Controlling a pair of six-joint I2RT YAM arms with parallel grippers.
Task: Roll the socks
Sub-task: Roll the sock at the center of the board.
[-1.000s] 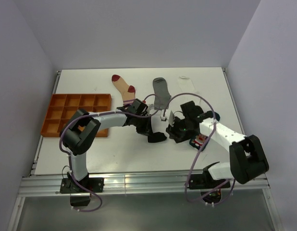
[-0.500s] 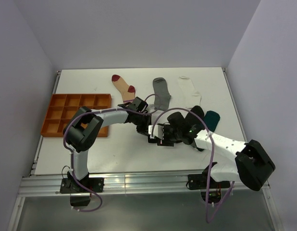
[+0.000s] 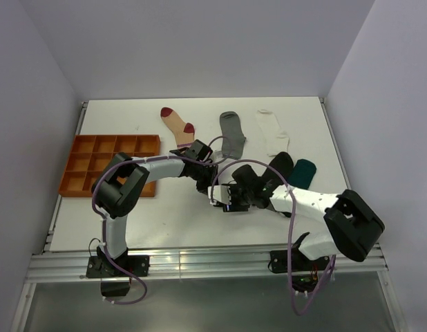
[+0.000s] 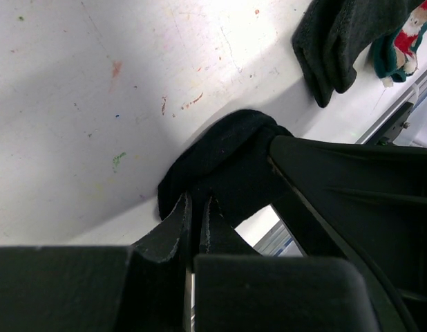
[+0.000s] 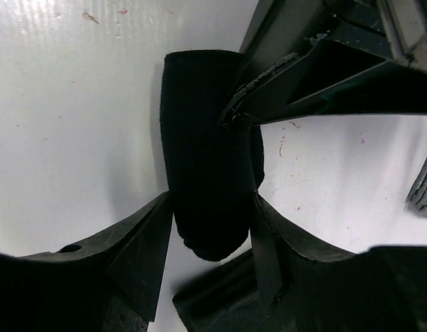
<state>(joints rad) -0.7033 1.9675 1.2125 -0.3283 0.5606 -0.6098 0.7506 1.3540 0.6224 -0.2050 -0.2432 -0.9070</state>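
A black sock lies rolled into a thick tube on the white table, just in front of centre. My left gripper is shut, pinching the edge of that roll; its fingers show at the roll's upper right in the right wrist view. My right gripper straddles the roll's near end, one finger pressed against each side. From above, both grippers meet there and hide most of the roll.
Loose socks lie behind: beige with red toe, grey, white, another black and teal. An orange compartment tray sits at the left. The table's front rail is well in front of my right gripper.
My right arm has moved a little left to the rolled sock, and its jaws have come in against the roll. The left gripper has hardly moved.
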